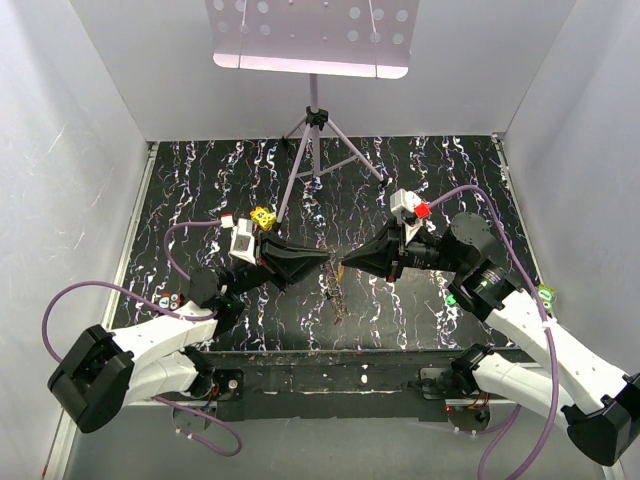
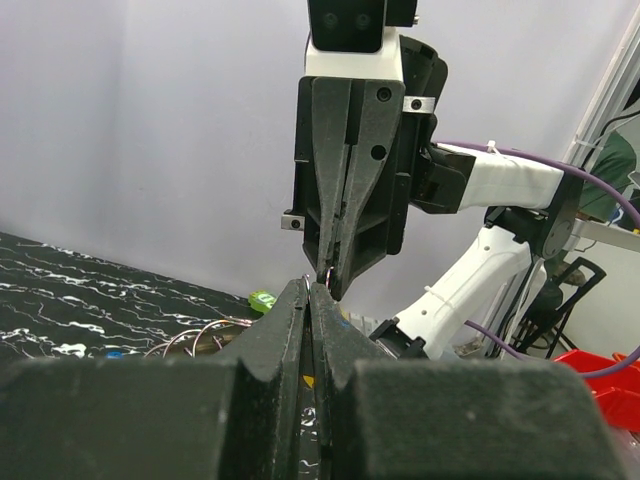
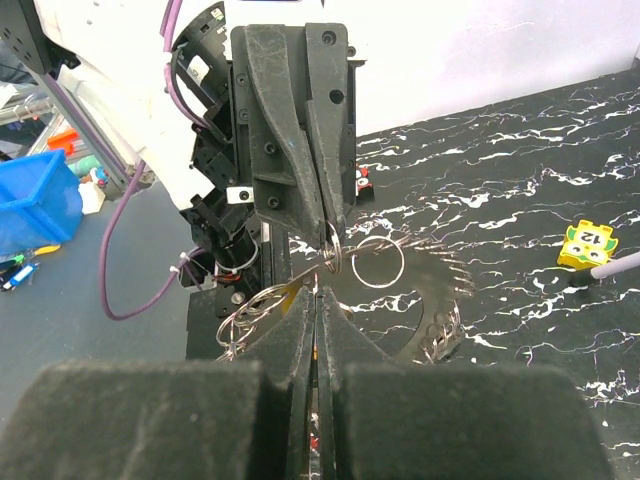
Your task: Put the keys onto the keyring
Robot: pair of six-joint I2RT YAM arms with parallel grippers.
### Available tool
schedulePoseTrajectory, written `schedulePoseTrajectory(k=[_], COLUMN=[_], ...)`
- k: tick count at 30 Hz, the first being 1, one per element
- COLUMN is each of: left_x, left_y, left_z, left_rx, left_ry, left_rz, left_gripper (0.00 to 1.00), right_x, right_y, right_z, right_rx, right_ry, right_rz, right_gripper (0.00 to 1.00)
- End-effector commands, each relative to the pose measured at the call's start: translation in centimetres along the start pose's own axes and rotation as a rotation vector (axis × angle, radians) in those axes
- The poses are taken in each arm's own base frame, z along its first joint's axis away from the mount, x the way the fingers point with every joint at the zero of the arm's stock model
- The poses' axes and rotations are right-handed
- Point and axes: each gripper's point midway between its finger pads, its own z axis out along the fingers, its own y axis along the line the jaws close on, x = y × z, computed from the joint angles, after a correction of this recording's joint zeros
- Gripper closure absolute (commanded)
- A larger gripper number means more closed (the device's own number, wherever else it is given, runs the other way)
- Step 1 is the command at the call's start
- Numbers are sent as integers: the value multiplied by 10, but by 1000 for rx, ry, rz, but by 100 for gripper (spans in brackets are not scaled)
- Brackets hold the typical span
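Observation:
My two grippers meet tip to tip above the middle of the table. The left gripper (image 1: 326,258) (image 2: 310,287) is shut on a thin wire ring (image 3: 333,252) that links to the keyring (image 3: 440,305) (image 1: 338,298), a spiky wreath of dull grey keys spread just below. The right gripper (image 1: 345,266) (image 3: 318,294) is shut on a key with an orange head (image 3: 287,297). The key's silvery blade slants up to that small ring. A larger plain ring (image 3: 378,262) hangs beside it. More wire loops (image 3: 245,312) (image 2: 195,335) trail off to one side.
A yellow dotted cube (image 1: 263,216) (image 3: 590,245) lies behind the left arm. Green blocks (image 1: 450,297) (image 1: 546,294) sit by the right arm. A tripod (image 1: 315,130) stands at the back centre, with white walls on three sides. Small bright pieces (image 1: 168,300) lie near the left elbow.

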Motion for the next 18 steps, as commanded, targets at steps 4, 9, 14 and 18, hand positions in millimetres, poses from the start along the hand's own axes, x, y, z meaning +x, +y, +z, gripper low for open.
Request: schedulePoseTrajectory(k=[4, 9, 14, 18], left_x=[-39, -40, -40, -40], left_y=[-25, -25, -25, -26], left_z=[2, 2, 2, 1], left_rx=[107, 110, 107, 108], left_ry=[-150, -155, -157, -157], left_rz=[100, 100, 101, 101], left_gripper=[100, 100, 100, 100], right_x=[-11, -10, -9, -10], right_y=[1, 0, -3, -5], right_z=[2, 2, 2, 1], right_rx=[-9, -5, 8, 20], right_ry=[-39, -37, -36, -39], right_rz=[-21, -16, -13, -13], right_gripper=[99, 99, 99, 99])
